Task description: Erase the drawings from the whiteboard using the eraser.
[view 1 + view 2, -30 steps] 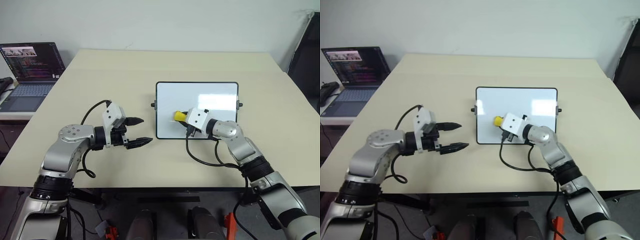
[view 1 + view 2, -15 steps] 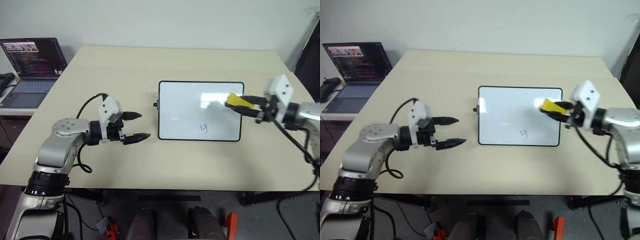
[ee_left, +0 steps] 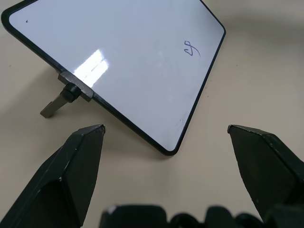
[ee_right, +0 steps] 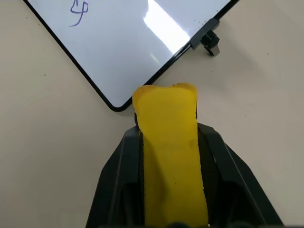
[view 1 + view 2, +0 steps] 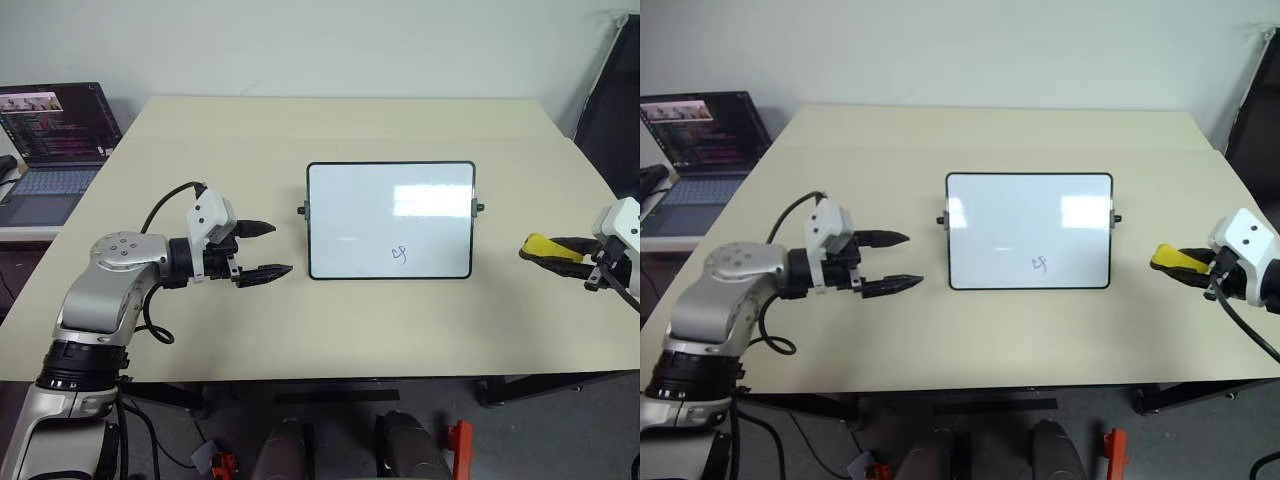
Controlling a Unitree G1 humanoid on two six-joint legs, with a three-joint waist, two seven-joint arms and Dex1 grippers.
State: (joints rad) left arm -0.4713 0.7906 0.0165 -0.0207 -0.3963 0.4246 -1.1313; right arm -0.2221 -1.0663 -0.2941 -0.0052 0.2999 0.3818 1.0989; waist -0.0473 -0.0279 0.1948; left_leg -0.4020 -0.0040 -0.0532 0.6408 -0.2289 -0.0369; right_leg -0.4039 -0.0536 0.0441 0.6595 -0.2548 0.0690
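Whiteboard [image 5: 390, 205] sits propped at a tilt near the middle of the table [image 5: 300, 130], long side running left to right, and as far as I can see just one scribble [image 5: 400, 255] is left on it, a small dark mark down by the near edge, a bit right of center. Rest of the board looks clean, just glare from the lights.

Eraser [image 5: 545, 246] is the yellow block pinched tight in the right gripper [image 5: 572, 250], parked off past the board's right edge, over bare tabletop. From that gripper the scribble lies at roughly 9 o'clock, so my guess is the coming move is a straight sideways sweep leftward across the board's near right corner. Eraser's long axis already points that way, nose toward the board. Right arm is the obvious one for the job since it has the tool.

Left gripper [image 5: 262, 250] hovers just off the board's left edge, fingers spread wide apart, holding nothing. From there the board is at about 3 o'clock.

Table is a plain beige top, nothing else on it. Off at the far left, on a separate surface, there's a laptop [image 5: 55, 130] with its screen on. Pale wall behind.
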